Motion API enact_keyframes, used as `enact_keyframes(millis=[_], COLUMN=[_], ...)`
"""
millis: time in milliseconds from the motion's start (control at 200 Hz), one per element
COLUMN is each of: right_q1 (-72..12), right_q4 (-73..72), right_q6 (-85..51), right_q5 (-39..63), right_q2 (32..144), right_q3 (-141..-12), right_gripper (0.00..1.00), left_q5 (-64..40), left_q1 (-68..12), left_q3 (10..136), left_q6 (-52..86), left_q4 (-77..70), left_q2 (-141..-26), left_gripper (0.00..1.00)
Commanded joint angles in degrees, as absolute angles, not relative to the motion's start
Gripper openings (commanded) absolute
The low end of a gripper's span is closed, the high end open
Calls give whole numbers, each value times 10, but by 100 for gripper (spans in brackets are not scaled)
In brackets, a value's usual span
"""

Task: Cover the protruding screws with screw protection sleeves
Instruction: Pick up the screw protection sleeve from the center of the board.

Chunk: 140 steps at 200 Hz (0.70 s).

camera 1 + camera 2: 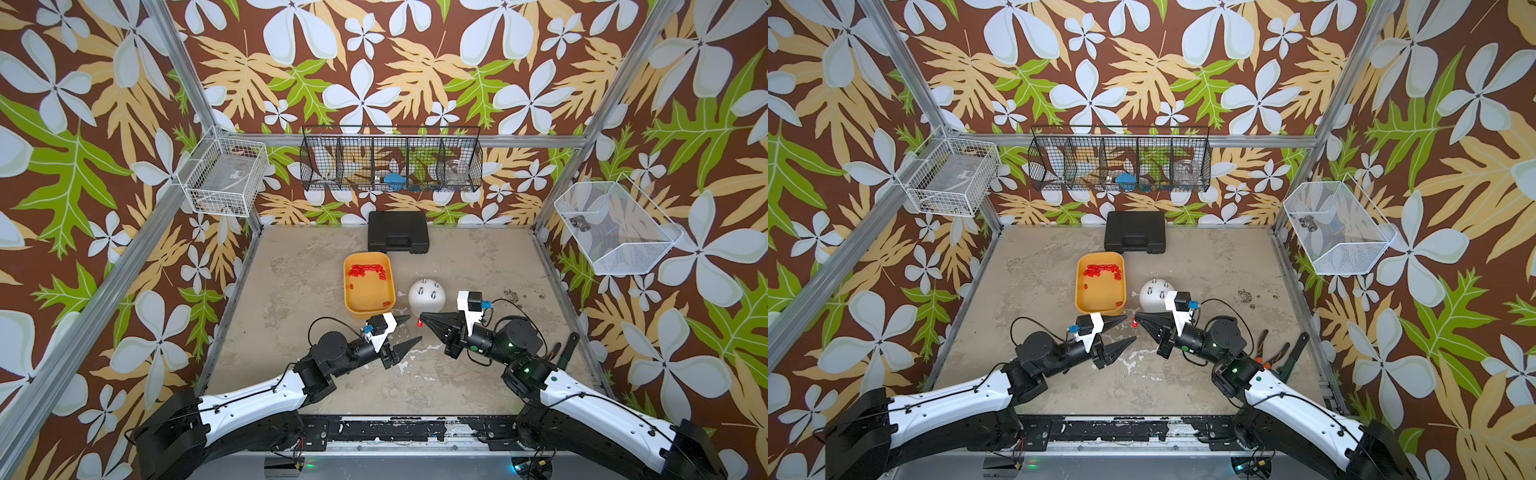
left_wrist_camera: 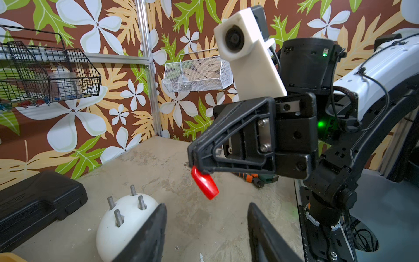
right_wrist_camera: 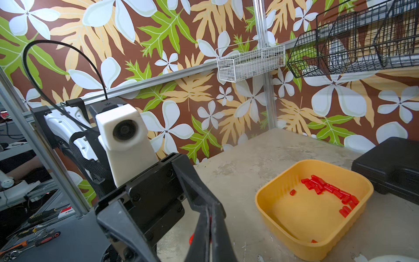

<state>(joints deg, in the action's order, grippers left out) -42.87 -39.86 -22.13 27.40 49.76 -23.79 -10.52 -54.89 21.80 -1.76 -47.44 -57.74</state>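
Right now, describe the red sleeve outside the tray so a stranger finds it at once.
On the table, find the yellow tray, then the white dome beside it. On the dome's near side the right tool is shut on one red sleeve. Unlike the loose sleeves in the tray, it is held in the air, pinched at one end.

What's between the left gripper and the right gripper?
One red sleeve, pinched in the shut right gripper and pointing toward the open left gripper. Both top views and the left wrist view show it.

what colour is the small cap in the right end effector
Bright red; the small plastic cap shows best in the left wrist view.
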Motion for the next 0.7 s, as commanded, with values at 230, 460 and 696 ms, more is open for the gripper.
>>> enact_keyframes(millis=[230,460,696], right_q1=[-468,-470,-471], right_q4=[-428,-426,-424], right_q6=[-198,-194,-192], right_q5=[235,227,231], right_q2=[506,504,503], right_q3=[-238,-237,-240], right_gripper=[0,0,0], left_q5=[-140,-136,-128], left_q1=[-549,-549,-549], left_q3=[235,234,234], left_q6=[-6,-11,-14], left_q4=[-504,-496,-487], left_q2=[-595,-593,-591], left_gripper=[50,30,13])
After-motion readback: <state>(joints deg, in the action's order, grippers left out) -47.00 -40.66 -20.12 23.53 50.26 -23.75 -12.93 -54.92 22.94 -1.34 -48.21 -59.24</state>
